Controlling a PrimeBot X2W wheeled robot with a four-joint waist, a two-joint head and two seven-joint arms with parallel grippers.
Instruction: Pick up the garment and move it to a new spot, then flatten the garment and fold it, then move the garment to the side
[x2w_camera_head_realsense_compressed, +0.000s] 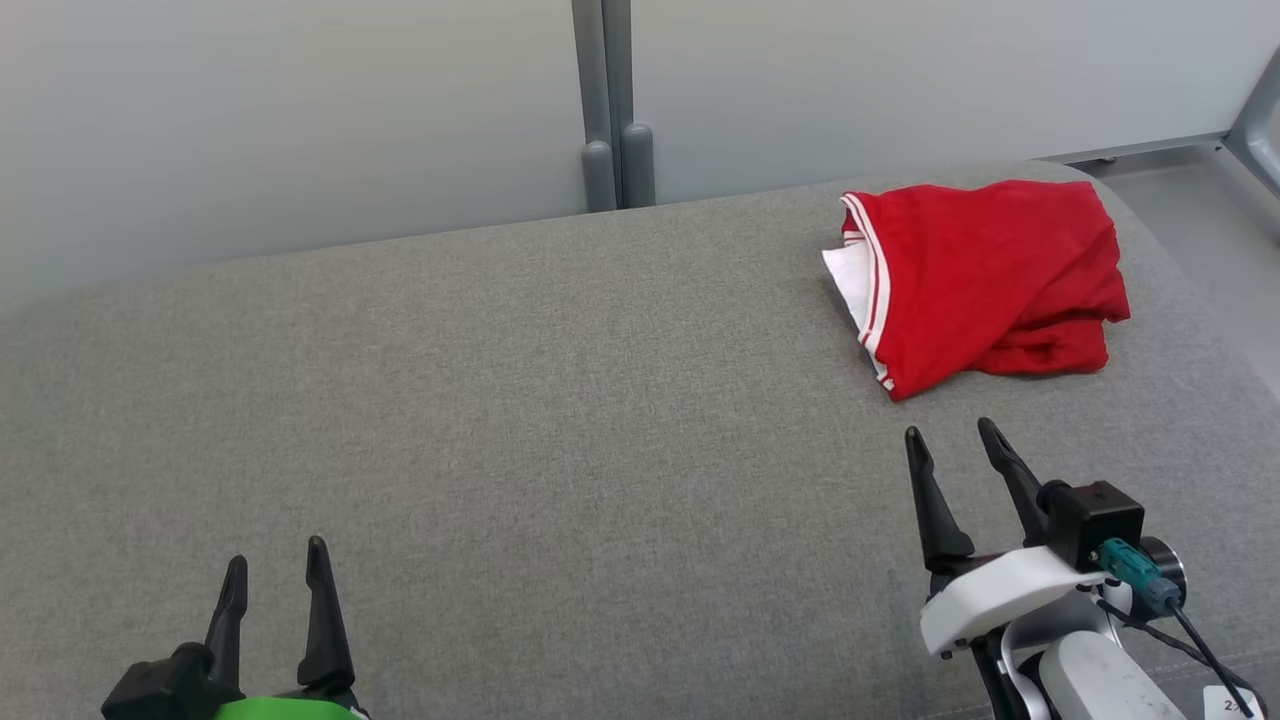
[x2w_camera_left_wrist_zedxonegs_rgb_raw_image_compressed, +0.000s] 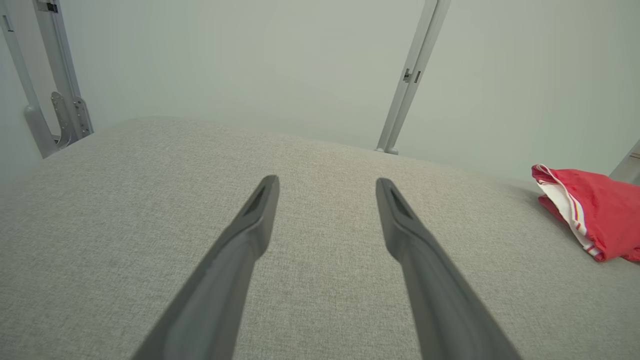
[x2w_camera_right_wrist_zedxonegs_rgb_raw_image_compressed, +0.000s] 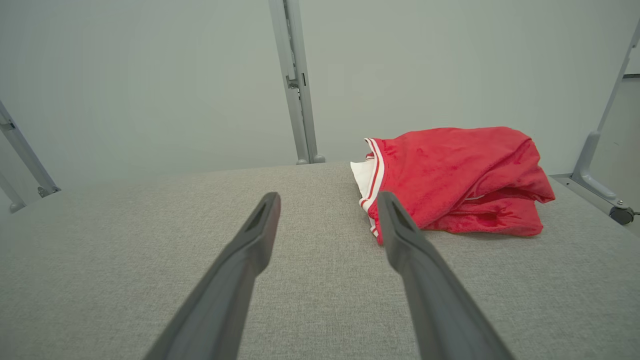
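Both the left hand (x2w_camera_head_realsense_compressed: 277, 551) and the right hand (x2w_camera_head_realsense_compressed: 950, 428) stand wide open, empty. The garment (x2w_camera_head_realsense_compressed: 985, 280) lies loosely folded at the surface (x2w_camera_head_realsense_compressed: 500, 400) edge: task appears either unstarted or complete.

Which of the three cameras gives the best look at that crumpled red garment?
The head view: it shows the red garment whole, from above, with its white-striped edge. The right wrist view sees it close but low; the left wrist view cuts it off at the picture's edge.

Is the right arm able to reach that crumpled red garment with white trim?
Probably yes: the open right gripper points at the crumpled red garment, with only grey cushion between.
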